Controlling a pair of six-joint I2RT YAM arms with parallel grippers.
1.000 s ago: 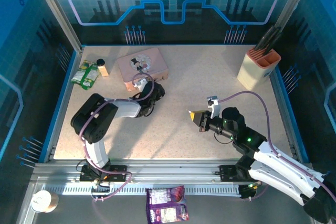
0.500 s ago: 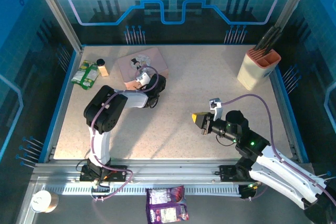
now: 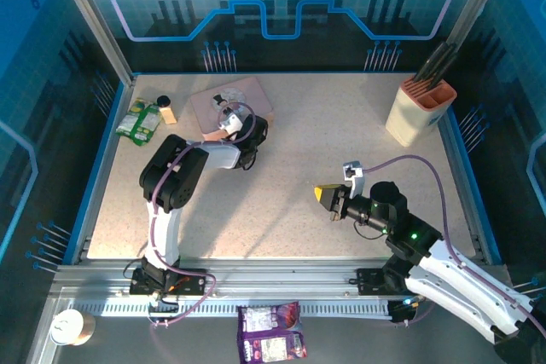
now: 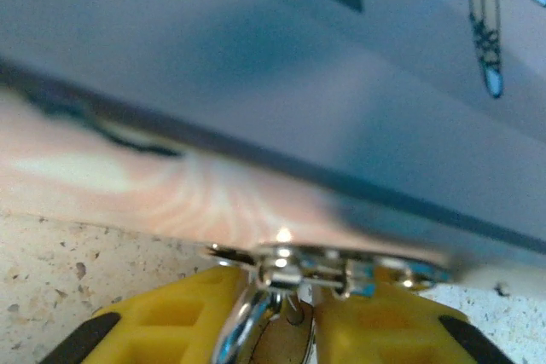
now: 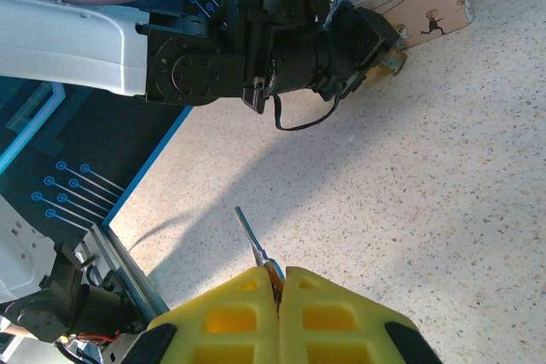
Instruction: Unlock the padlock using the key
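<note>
Speckled beige surface [image 3: 299, 142], walled by blue-lit panels, carries the scene. Toward its far left the padlock [image 4: 286, 340] hangs at the front of the pink box [image 3: 252, 95]. Its brass body and thin silvery shackle [image 4: 241, 332] sit in the narrow gap between the yellow fingers of the left hand [image 4: 290, 291], just under the box's own metal clasp [image 4: 316, 266]. That hand looks closed on the lock, probably to steady it so that the keyhole cannot swing away.

The key [image 5: 253, 240] is well apart from it, out over the open middle of the surface. It is pinched in the fully closed right hand [image 5: 278, 283], with its thin blade sticking out past the fingertips and aimed roughly toward the left arm. Gripping it by the head leaves the blade free to be inserted.

I judge that the approach and insertion are not yet done.

A knife block [image 3: 420, 112] stands at the far right, clear of both arms.
</note>
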